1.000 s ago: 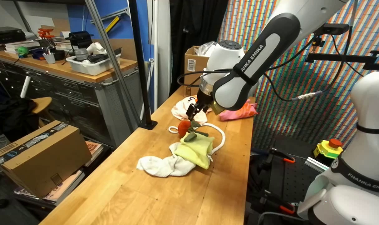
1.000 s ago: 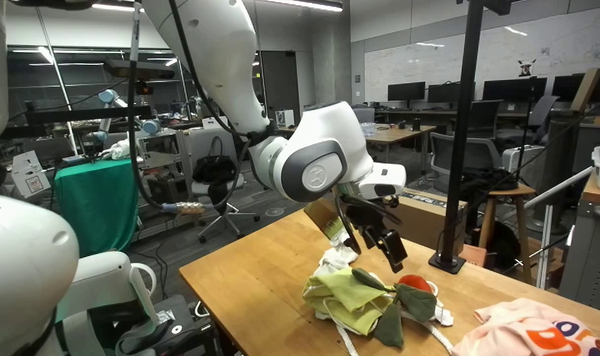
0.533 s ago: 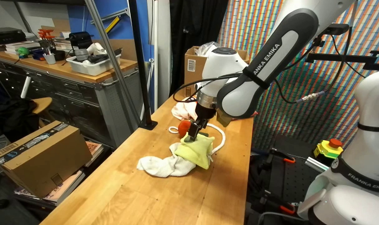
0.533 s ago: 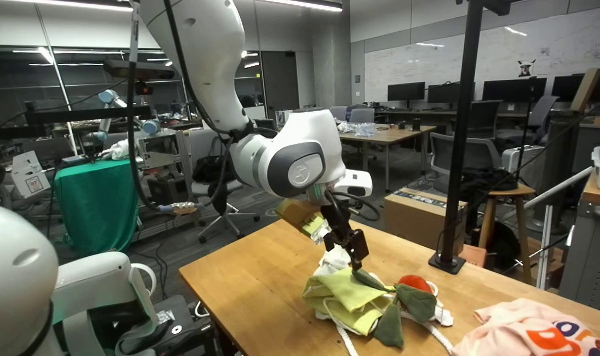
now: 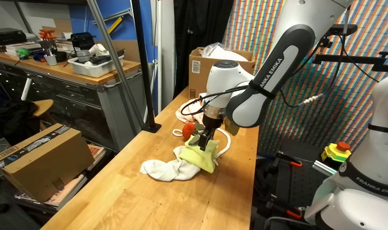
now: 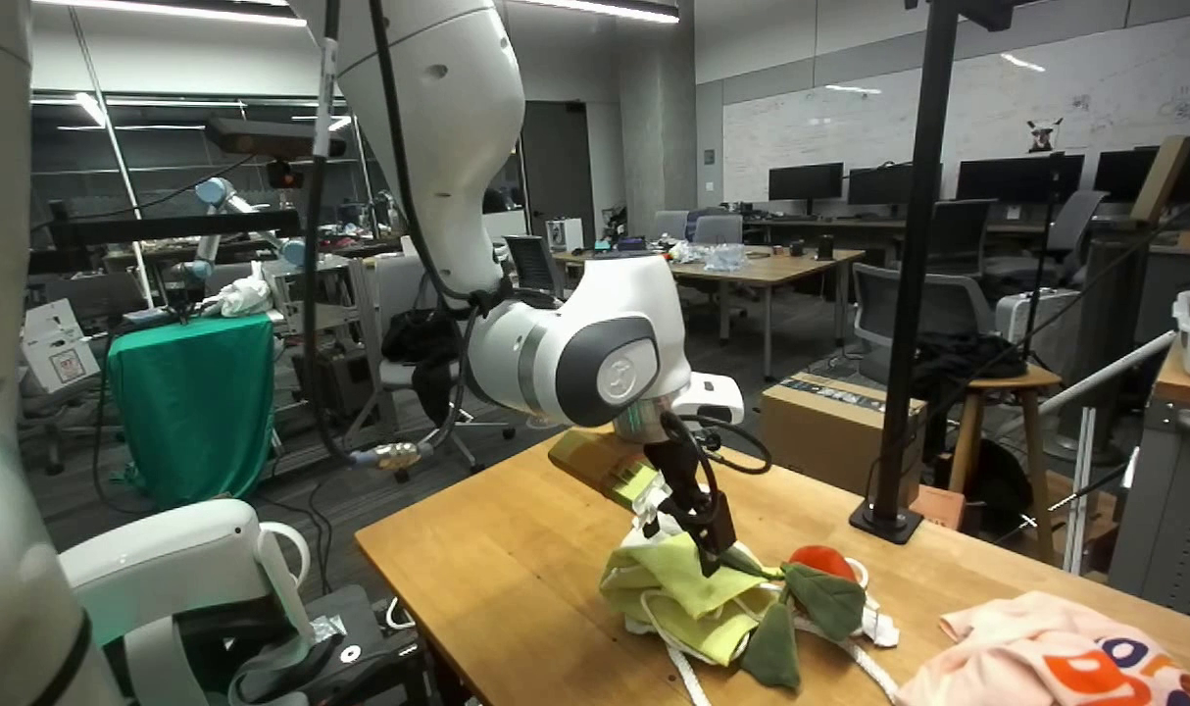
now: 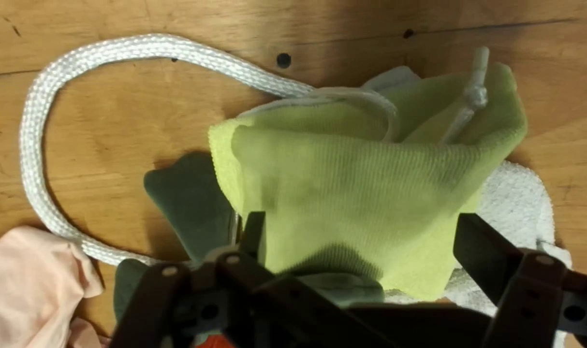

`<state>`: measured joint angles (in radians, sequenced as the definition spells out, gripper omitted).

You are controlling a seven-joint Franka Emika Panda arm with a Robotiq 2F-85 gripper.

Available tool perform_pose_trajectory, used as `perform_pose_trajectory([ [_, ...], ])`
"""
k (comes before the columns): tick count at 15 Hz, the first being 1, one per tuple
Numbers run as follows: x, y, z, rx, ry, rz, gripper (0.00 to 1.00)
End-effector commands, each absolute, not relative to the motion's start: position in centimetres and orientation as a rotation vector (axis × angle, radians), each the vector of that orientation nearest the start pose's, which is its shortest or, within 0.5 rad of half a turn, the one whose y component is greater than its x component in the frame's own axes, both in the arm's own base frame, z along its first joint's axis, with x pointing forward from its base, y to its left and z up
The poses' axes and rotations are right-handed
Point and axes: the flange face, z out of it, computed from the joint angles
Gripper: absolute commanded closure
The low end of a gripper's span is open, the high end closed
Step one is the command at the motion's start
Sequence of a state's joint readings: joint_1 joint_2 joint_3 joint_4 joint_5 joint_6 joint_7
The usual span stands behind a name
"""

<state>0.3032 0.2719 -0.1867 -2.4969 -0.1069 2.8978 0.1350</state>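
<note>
Arm (image 5: 278, 67) has dropped since half a second ago, so the gripper (image 7: 359, 234) now sits lower, right over the yellow-green cloth (image 7: 371, 188). That cloth's lying crumpled on the wooden table (image 5: 181, 204), partly on top of a grey-white cloth (image 5: 171, 169), with a white rope (image 7: 31, 125) looping away from one side. Looks to me like lining up for a pinch. If so, I'd come straight down, keep the fingers (image 7: 487, 256) either side of a fold and close slowly, since soft fabric probably bunches and slides out if you rush it. Also watch the dark green leaf (image 7: 342, 286) showing between the fingers in the wrist view; it could get nipped along with the cloth. As for the gripper: jaws are spread wide, nothing held. Tips line up with the cloth's two sides in the wrist view, but whether they're actually touching it, can't tell. Smallest bit, the knotted cord end (image 7: 476, 96), is well apart from them.
</note>
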Motion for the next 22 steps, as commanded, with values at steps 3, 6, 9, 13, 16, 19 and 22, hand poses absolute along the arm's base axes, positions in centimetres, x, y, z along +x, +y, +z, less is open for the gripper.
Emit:
perform_pose_trajectory([
  [3, 48.2, 6.1, 17.8, -3.217, -0.179, -0.216, 0.0],
  [6, 48.1, 6.5, 17.1, -3.22, -0.195, -0.198, 0.0],
  [9, 47.8, 7.0, 16.5, -3.218, -0.208, -0.175, 0.0],
  [13, 47.4, 7.7, 15.8, -3.203, -0.227, -0.146, 0.0],
  [16, 47.2, 8.3, 15.6, -3.177, -0.232, -0.14, 0.22],
  [19, 47.2, 8.6, 15.5, -3.162, -0.222, -0.14, 0.42],
  [22, 47.2, 8.6, 15.5, -3.152, -0.201, -0.144, 0.65],
])
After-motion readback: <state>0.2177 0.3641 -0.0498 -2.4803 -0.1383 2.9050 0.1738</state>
